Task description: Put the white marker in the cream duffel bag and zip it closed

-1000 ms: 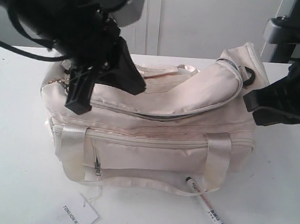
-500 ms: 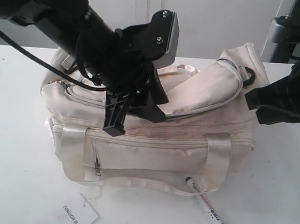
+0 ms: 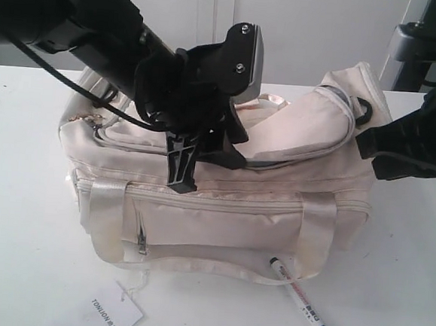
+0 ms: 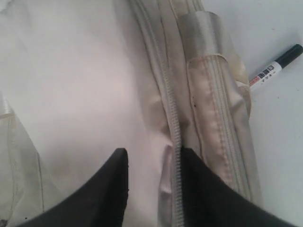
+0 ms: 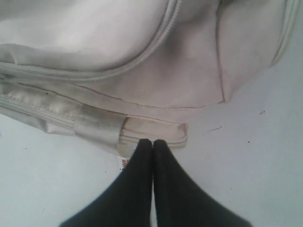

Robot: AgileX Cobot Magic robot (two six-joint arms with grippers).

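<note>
Over the cream duffel bag (image 3: 221, 216), your left gripper (image 3: 203, 165) has slid from the end to mid-flap, jaws apart astride the zipper (image 4: 176, 123) — likely opening the bag first. Right gripper (image 5: 152, 142) closed, empty. White marker (image 3: 301, 302) unmoved on the table (image 3: 28, 269), front-right of the bag — lying diagonally, cap end pointing away from it.

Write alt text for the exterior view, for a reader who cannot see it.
A large soft cream fabric duffel bag lies on a white table, the open black left gripper at its top flap. A slim white marker with a dark cap lies in front of the bag, and the shut right gripper is beside the bag's end.
</note>
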